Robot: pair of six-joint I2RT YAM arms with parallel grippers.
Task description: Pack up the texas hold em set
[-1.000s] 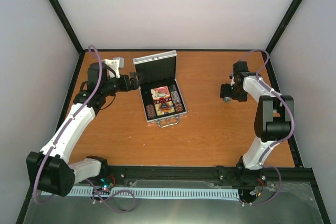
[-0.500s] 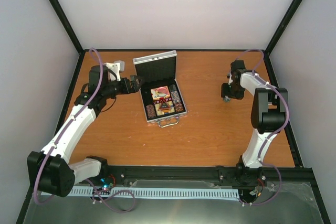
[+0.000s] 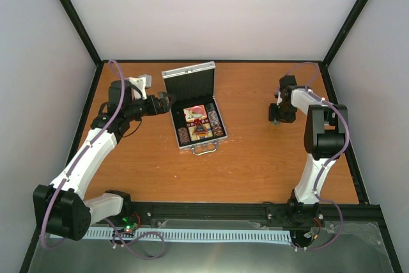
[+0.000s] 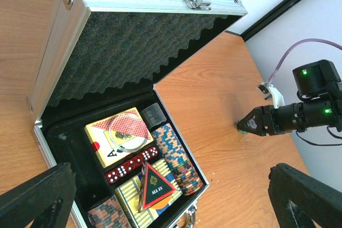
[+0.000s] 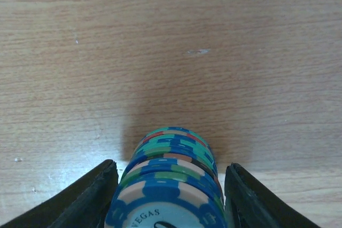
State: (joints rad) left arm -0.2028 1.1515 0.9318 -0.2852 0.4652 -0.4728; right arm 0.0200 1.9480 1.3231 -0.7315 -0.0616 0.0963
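The silver aluminium case (image 3: 189,81) stands open at the table's back centre, its lid upright with black foam (image 4: 123,46). Inside lie card decks, red dice (image 4: 131,165), rows of chips (image 4: 176,156), a clear disc (image 4: 127,134) and the triangular "ALL IN" button (image 4: 155,185). My left gripper (image 3: 167,100) hovers open and empty just left of the case, looking down into it (image 4: 171,185). My right gripper (image 3: 275,116) is low over the table at the right, its fingers close against both sides of a blue-green chip stack (image 5: 171,185) whose far end meets the wood.
A black frame (image 3: 83,36) and pale walls border the wooden table (image 3: 255,158). The right arm (image 4: 299,116) shows across the table in the left wrist view. A black rail (image 3: 217,212) with the arm bases runs along the near edge.
The right arm's elbow has swung back and left, and its gripper has sunk slightly toward the table. The left arm and the case have hardly moved.
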